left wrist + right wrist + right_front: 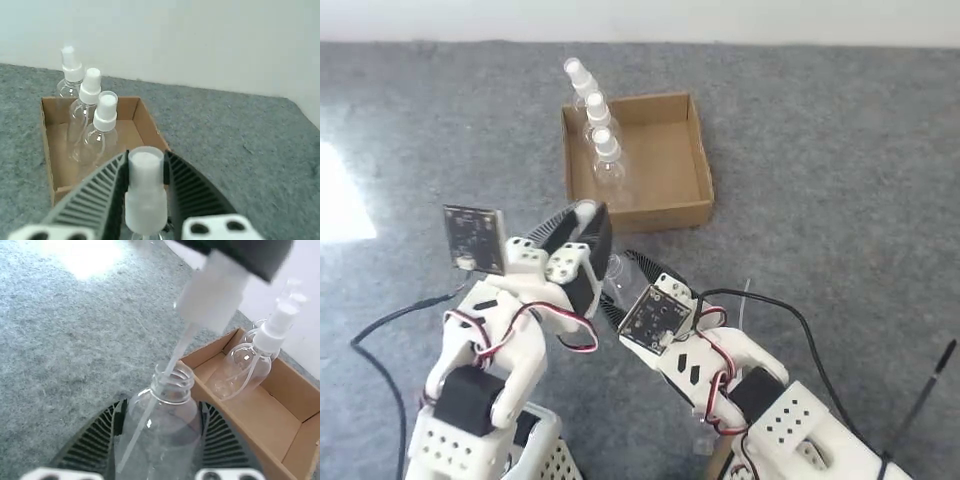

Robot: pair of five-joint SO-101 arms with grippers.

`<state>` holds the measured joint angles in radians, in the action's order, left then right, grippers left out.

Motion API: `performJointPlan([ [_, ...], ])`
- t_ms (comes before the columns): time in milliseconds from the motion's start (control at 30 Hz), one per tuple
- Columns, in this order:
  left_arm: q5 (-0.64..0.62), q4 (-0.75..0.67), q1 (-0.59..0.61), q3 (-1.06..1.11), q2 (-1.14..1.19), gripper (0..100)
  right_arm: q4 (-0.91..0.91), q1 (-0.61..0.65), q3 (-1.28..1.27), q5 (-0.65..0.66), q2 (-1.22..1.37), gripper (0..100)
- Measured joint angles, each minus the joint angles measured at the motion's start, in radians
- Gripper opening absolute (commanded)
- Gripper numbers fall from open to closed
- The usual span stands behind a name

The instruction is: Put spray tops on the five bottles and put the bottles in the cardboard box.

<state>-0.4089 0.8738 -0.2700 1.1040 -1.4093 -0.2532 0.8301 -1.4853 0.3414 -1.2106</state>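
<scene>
Holding a white spray top (145,200) by its head, my left gripper (145,157) had its jaws drawn in snug against both sides of it; the gripper hung over the middle of the grey tabletop (840,150), just on the near side of the cardboard box (695,150); below and beside it my right gripper (161,412) was clamped round the shoulders of a clear bottle (160,435), jaws pressed to the plastic on either side, the bottle's open neck tilted up toward the spray top; the top's thin dip tube (178,355) ran down through that neck and into the bottle, while the white body of the top stood clear above the rim, not seated on the thread; the box lay toward the far edge of the tabletop, roughly midway along it, open side up; three capped bottles (605,165) stood upright in a row against one side wall of the box, the last one at its far corner, each close beside its neighbour; I could not tell whether they touched one another
</scene>
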Motion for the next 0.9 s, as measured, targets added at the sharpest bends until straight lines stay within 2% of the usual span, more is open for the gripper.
performJointPlan([
  [267, 0.018, 0.044, -0.015, 0.000, 0.000, 20, 0.000, -0.009, 0.000, -0.002, 0.000, 6.5],
  [600, 0.021, 0.069, -0.011, -0.002, 0.000, 20, 0.000, -0.009, 0.000, -0.002, 0.000, 6.5],
  [900, 0.021, 0.112, 0.161, -0.091, -0.003, 20, 0.000, -0.009, 0.000, -0.002, 0.000, 6.5],
])
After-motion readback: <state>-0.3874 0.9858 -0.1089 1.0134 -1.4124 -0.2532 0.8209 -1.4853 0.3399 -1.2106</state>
